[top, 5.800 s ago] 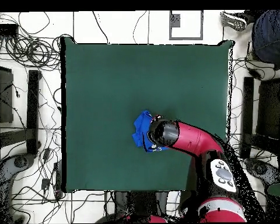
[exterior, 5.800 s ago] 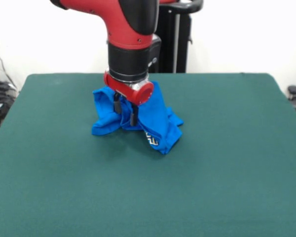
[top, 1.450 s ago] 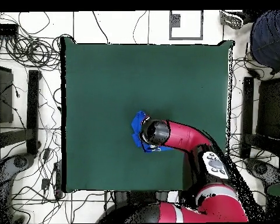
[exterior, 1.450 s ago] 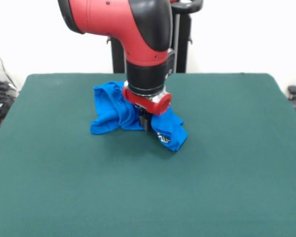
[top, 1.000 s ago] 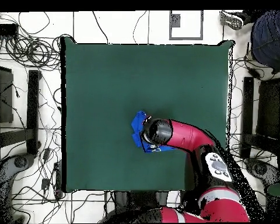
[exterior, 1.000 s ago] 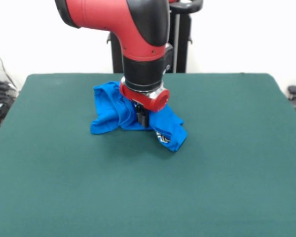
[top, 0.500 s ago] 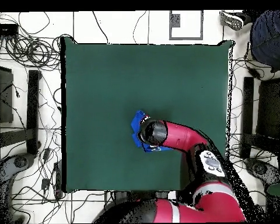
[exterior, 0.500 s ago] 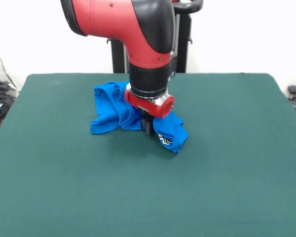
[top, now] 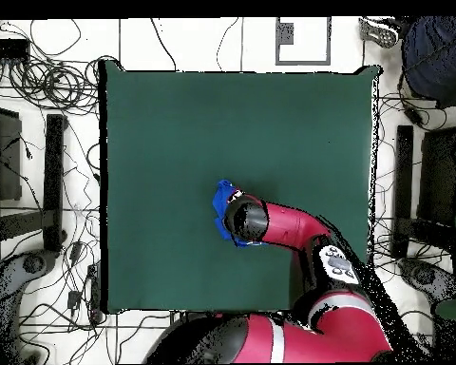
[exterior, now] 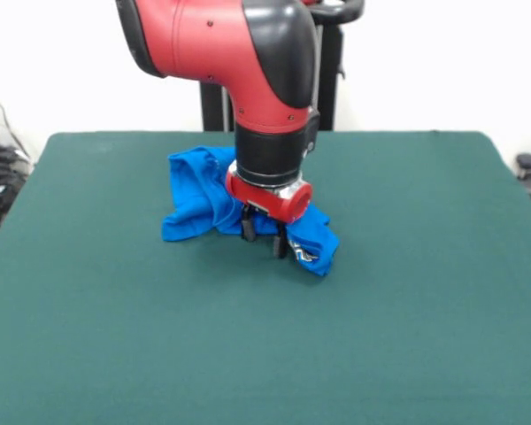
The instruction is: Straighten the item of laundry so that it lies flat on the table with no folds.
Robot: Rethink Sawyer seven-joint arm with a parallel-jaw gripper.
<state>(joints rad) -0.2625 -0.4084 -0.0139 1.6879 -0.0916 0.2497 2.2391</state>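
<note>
The item of laundry (exterior: 199,197) is lying bunched up on the table (exterior: 407,292), in the half nearer the robot's edge and roughly midway between the two side edges, well away from every corner. It is sitting as a bright blue heap rather than a flat sheet: in the front view one lobe is spreading toward the picture's left with soft rolled folds, and another lobe is trailing to the right, ending in a rounded fold where a scrap of white and grey print is showing. The overhead view is showing only a small blue crescent of it (top: 222,204) beside the arm's wrist.

The gripper (exterior: 264,237) is reaching down over the front of the heap, its two dark fingers standing apart and gripping nothing, their tips sitting low at the cloth's front edge, between the two lobes.
</note>
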